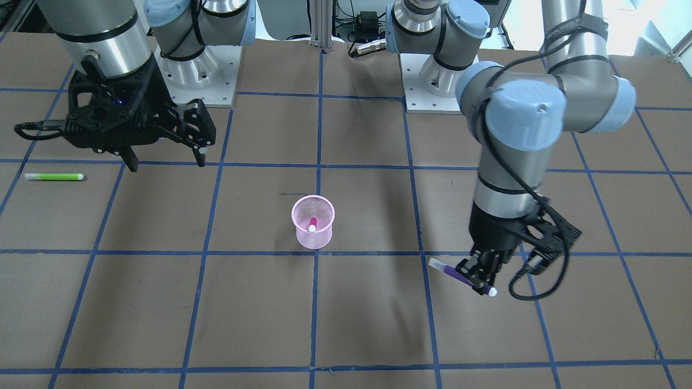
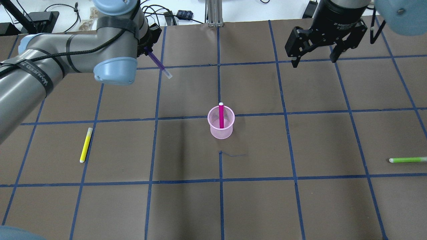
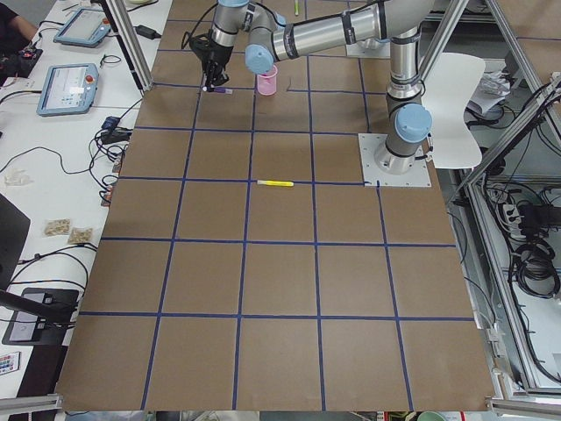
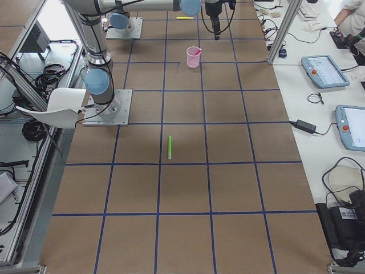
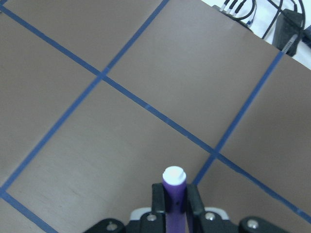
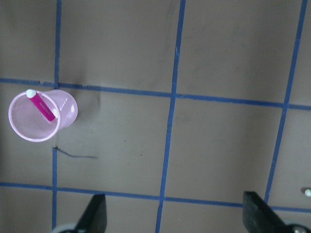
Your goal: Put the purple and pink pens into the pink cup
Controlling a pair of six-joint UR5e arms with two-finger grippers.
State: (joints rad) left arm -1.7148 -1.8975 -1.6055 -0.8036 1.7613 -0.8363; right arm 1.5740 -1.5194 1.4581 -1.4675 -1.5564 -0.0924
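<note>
The pink mesh cup (image 1: 313, 229) stands upright near the table's middle, also in the overhead view (image 2: 221, 128) and the right wrist view (image 6: 63, 116). The pink pen (image 2: 221, 116) leans inside it, white cap up. My left gripper (image 1: 478, 275) is shut on the purple pen (image 1: 454, 273) and holds it tilted well above the table, well to the side of the cup. The left wrist view shows the pen (image 5: 174, 196) clamped between the fingers. My right gripper (image 1: 162, 156) is open and empty, raised near its base, away from the cup.
A green pen (image 1: 54, 176) lies on my right side, also in the overhead view (image 2: 407, 160). A yellow pen (image 2: 86, 145) lies on my left side. Blue tape lines grid the brown table (image 2: 186, 206).
</note>
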